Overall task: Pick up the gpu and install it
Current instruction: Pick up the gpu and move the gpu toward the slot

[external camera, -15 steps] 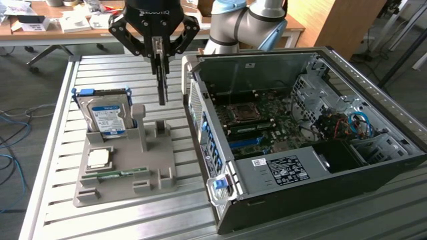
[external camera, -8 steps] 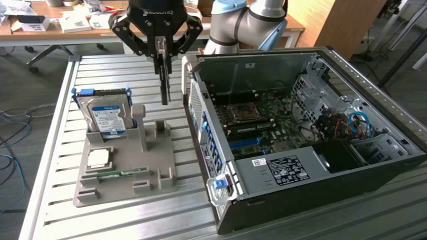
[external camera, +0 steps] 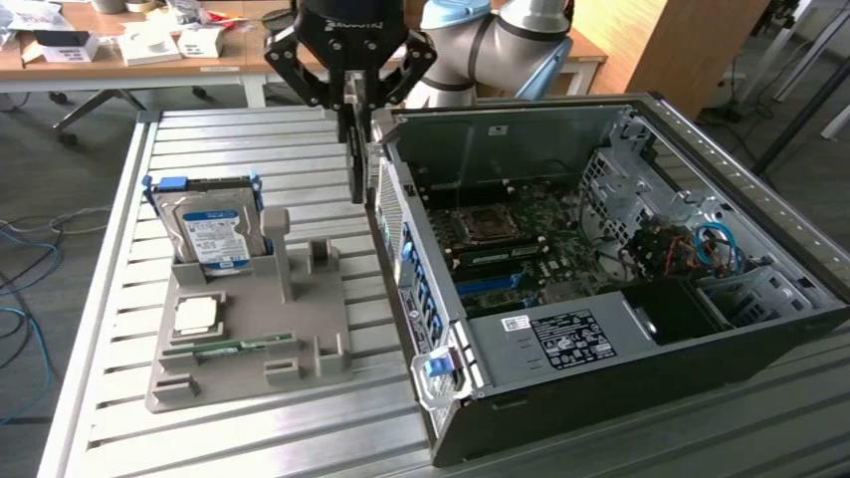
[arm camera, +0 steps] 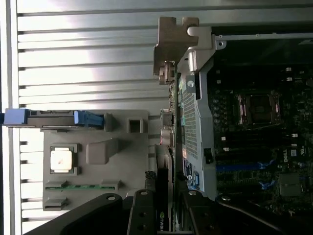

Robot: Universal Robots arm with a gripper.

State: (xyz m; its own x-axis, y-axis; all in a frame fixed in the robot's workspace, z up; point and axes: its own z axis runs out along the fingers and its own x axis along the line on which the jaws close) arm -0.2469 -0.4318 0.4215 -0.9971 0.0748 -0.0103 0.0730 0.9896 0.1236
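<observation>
**Fig.** The gpu [external camera: 357,159] was held edge-down, pinched between the fingers of the tool [external camera: 350,100], just outside the case [external camera: 558,344] wall and above the counter [external camera: 239,139]. Pick-up was judged done. The card was not yet over the motherboard [external camera: 531,239], so seating it inside the case remained. A drive [external camera: 213,234] and memory stick [external camera: 239,346] sat in the holder [external camera: 318,349] beside the case.

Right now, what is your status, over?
Pincer shut on gpu. Gpu upright, just outside the case, not yet in a slot. Case wall stands between.
</observation>
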